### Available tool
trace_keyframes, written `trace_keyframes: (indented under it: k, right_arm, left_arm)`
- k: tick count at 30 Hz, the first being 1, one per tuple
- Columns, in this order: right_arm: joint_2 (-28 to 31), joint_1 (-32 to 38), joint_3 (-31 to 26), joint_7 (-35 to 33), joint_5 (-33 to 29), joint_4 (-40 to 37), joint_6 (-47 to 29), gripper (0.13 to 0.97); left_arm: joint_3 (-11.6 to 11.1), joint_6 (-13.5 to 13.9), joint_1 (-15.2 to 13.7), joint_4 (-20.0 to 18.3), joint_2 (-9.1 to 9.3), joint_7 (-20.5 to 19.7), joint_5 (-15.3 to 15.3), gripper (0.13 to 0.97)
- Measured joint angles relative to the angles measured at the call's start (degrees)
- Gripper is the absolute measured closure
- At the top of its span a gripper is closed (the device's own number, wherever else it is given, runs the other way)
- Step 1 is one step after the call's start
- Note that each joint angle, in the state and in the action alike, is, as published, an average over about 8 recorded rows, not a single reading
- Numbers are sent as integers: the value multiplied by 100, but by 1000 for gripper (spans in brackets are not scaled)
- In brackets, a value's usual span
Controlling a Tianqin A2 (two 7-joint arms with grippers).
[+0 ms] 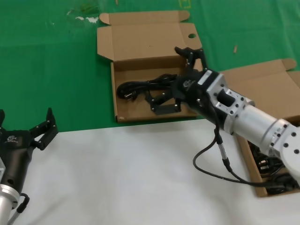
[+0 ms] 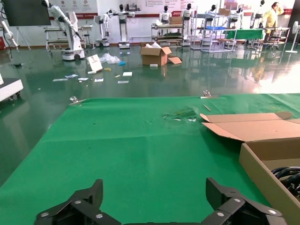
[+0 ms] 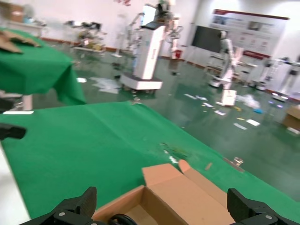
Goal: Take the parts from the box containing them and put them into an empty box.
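The wide carton with a round hole in its side flap (image 1: 140, 43) lies open at the middle of the green cloth. One black power cord (image 1: 139, 87) rests inside it. My right gripper (image 1: 175, 79) hovers over that carton's right half, open, with nothing between its fingers. In the right wrist view the gripper (image 3: 161, 212) is spread above the carton (image 3: 180, 194) and the cord (image 3: 121, 219) shows at the edge. The askew carton (image 1: 269, 86) at the far right holds more black cords (image 1: 274, 171), partly hidden by my right arm. My left gripper (image 1: 40, 131) waits open at the lower left.
A white cloth (image 1: 117, 173) covers the near part of the table, and the green cloth (image 1: 56, 70) covers the far part. The left wrist view has its gripper (image 2: 154, 200) over bare green cloth, with the holed carton (image 2: 262, 161) off to one side.
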Motion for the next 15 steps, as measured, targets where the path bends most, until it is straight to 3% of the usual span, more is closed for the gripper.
trace_keyframes:
  k: [7,15]
  right_arm:
    - [-79,-452,267,-160,413,93,508,129]
    - [-167,-960,568,-339,876,199,1078,129]
  left_arm:
    - [0,0,0,0,0,0,0,286]
    - [0,0,0,0,0,-1,-1,189]
